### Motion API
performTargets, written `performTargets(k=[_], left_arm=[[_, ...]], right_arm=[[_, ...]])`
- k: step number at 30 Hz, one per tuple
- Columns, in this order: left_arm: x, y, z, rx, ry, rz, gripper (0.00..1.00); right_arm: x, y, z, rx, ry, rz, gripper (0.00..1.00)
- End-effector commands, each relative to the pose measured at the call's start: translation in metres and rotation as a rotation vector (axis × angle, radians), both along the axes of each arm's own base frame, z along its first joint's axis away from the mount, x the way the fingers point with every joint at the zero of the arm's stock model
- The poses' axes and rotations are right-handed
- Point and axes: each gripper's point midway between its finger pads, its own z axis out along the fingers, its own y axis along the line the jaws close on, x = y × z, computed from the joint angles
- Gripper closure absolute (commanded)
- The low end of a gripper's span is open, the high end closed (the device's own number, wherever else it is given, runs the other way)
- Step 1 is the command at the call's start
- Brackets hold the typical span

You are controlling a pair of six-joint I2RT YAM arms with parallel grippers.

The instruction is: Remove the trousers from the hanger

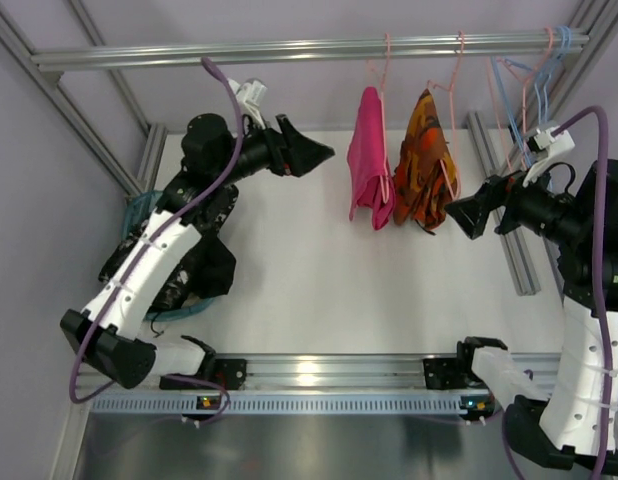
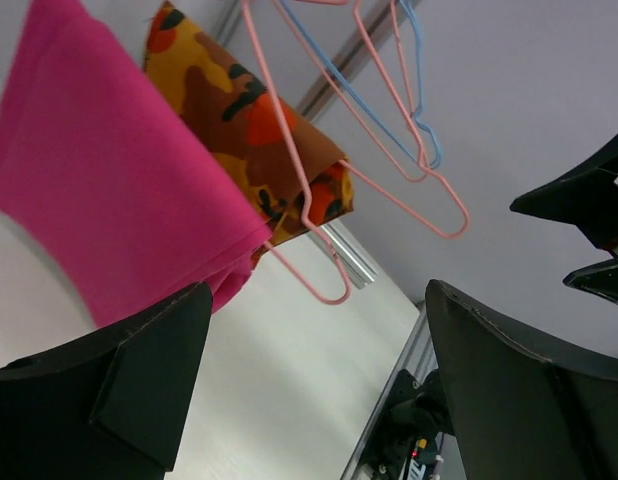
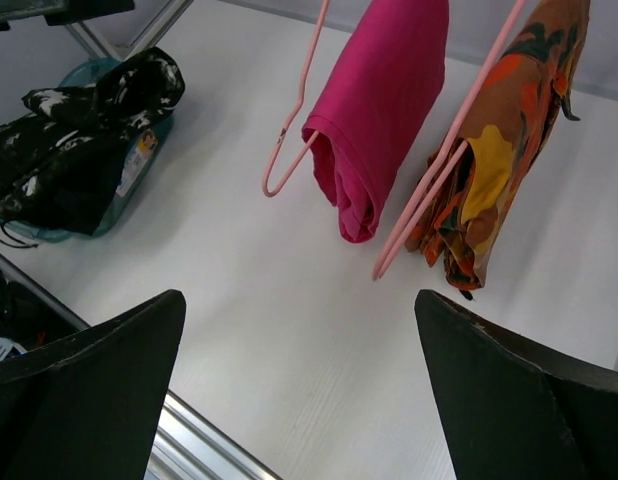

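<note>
Magenta-pink trousers hang folded over a pink hanger on the top rail. Orange-red-yellow patterned trousers hang on a second pink hanger just right of them. Both show in the left wrist view, the pink pair and the patterned pair, and in the right wrist view, the pink pair and the patterned pair. My left gripper is open and empty, left of the pink trousers. My right gripper is open and empty, right of the patterned trousers.
A black garment with white marks lies in a teal basket at the left, also in the right wrist view. Empty blue and pink hangers hang at the rail's right end. A metal rail spans the back.
</note>
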Motion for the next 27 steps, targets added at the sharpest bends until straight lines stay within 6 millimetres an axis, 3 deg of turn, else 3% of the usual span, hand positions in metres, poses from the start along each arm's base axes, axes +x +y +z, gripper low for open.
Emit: performTargets(k=[1,3,5,6,11,12,16,27], left_arm=[[0.0,-0.039,0.026,-0.123,-0.113,-0.102,0.07],[0.004,-0.058,0.015,-0.146,-0.065,-0.14,0.07],[0.009,-0.068,0.017,-0.182,-0.05,-0.157,0.1],[0.015,-0.076,0.007,-0.179,-0.027,-0.164,0.11],[0.024,-0.103,0.001,-0.208,0.019,-0.222,0.16],[0.029,-0.11,-0.008,-0.21,0.046,-0.232,0.16],[0.03,-0.124,-0.006,-0.266,0.052,-0.277,0.25],[0.04,-0.153,-0.014,-0.366,0.066,-0.286,0.37]], right_arm=[[0.004,-0.001,0.025,0.012,-0.087,-0.008,0.01],[0.005,-0.002,0.024,0.014,-0.084,-0.011,0.01],[0.005,-0.002,0.023,0.011,-0.081,-0.013,0.01],[0.005,-0.003,0.023,0.008,-0.083,-0.014,0.01],[0.005,-0.003,0.023,0.007,-0.083,-0.017,0.01],[0.005,-0.003,0.022,0.007,-0.081,-0.017,0.01],[0.003,-0.003,0.02,0.006,-0.081,-0.016,0.01],[0.001,-0.004,0.018,-0.001,-0.082,-0.019,0.01]])
